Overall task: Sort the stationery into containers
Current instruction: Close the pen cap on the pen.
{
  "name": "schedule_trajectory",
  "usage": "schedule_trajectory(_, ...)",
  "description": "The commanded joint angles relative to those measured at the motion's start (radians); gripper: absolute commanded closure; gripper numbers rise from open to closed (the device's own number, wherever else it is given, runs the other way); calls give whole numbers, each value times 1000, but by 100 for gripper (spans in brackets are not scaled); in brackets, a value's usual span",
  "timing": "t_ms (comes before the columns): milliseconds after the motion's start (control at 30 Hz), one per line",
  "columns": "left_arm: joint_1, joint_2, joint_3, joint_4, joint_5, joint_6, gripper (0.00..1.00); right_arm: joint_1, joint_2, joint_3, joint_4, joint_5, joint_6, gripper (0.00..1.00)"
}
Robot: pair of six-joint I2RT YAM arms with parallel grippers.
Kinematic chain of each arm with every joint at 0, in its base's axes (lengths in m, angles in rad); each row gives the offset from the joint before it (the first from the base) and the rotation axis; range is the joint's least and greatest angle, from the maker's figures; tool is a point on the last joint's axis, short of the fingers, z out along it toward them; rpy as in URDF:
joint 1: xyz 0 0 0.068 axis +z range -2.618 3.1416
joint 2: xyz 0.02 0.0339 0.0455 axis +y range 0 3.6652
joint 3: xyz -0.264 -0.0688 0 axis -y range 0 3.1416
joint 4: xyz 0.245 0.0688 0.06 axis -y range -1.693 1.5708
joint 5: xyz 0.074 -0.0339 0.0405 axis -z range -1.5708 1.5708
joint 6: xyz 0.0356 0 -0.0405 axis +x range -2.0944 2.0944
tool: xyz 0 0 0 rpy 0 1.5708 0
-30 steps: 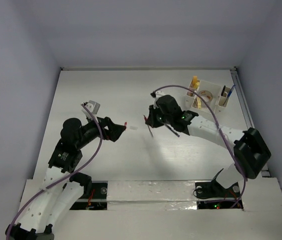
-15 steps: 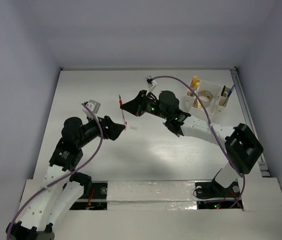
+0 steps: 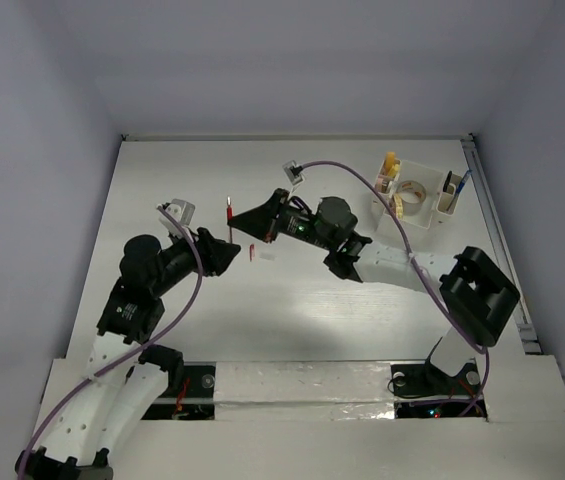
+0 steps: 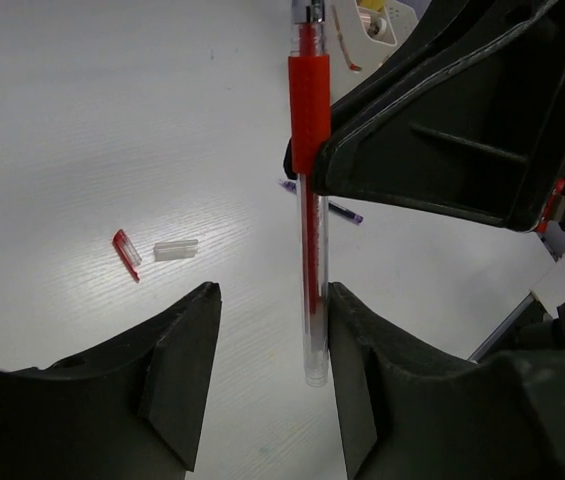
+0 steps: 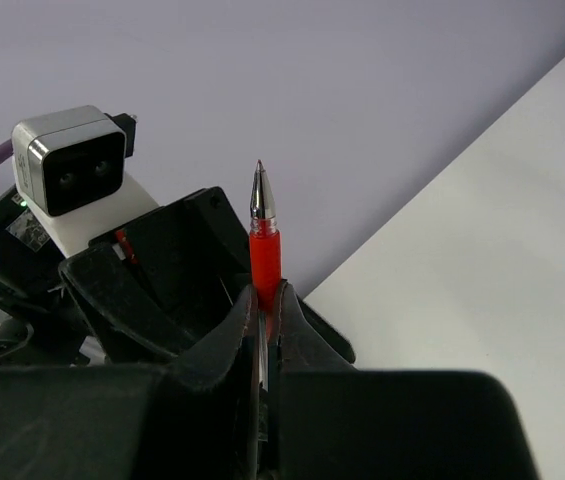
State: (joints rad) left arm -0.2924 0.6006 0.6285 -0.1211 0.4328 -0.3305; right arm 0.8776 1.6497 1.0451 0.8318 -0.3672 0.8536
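Dropping the red pen [image 4: 308,120] is judged the chief hazard. It hangs in mid-air between the two arms, above the desk [image 3: 362,320] and well apart from the cream-white organizer [image 3: 420,215] at the far right.

The right gripper [image 5: 265,305] has its jaws clenched on the pen's red grip section. The left gripper [image 4: 267,330] has its jaws parted on either side of the clear barrel's lower end, with a gap on one side, so it has no hold on the pen.

- If the right jaws let go before the left jaws seat, the pen would fall and roll.
- The left jaws line up with only the last stretch of barrel, so a hold there could let the pen swing or slip out.
- The two grippers sit close together, and a small misalignment could knock them against each other or bend the pen.

The pen is slim and stands roughly upright. It has a transparent barrel with a red refill inside, a red rubber grip and a bare metal tip. On the desk below lie a small red cap-like piece [image 4: 125,253] and a short clear piece [image 4: 175,249].
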Motion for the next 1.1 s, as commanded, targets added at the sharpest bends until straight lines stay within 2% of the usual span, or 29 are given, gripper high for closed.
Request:
schedule_trajectory(0,12,-7,-13,47,-23,2,58,34,15,9,107,-29,38,100)
schedule_trajectory(167,12,-10,-15,57,-5,-1,63,34,39,20,110,-30,47,100)
schedule_trajectory(267,12,-10,-16,60,7,1,72,34,51,27,109,-29,48,100)
schedule_trajectory(333,12,-13,-15,58,8,2,83,34,58,33,107,-33,51,100)
schedule_trajectory(400,12,-13,-12,52,1,4,100,34,61,29,109,-32,55,100)
schedule_trajectory(533,12,-13,-6,41,-6,8,100,34,48,18,92,-22,48,100)
schedule_trajectory(567,12,-15,-3,38,-8,11,100,34,44,18,80,-19,42,95)
schedule_trajectory(633,12,-25,0,29,-31,16,100,34,27,30,-17,-18,-8,79)
schedule_trajectory(667,12,-30,3,26,-37,18,100,34,21,52,-61,-15,-31,60)
schedule_trajectory(733,12,-36,8,18,-63,19,100,21,-5,62,-192,7,-94,41)
schedule_trajectory(767,12,-42,10,14,-75,21,100,21,-16,64,-232,17,-134,9)
schedule_trajectory(800,21,-45,11,11,-84,21,100,9,-30,62,-317,30,-163,0)
schedule_trajectory(967,30,-68,16,-5,-127,19,100,-23,-109,72,-569,226,-318,0)
schedule_trajectory(1033,41,-79,17,-5,-129,18,100,-32,-102,104,-666,272,-361,5)
schedule_trajectory(1067,41,-82,17,-5,-131,16,100,-32,-70,131,-706,290,-398,36)
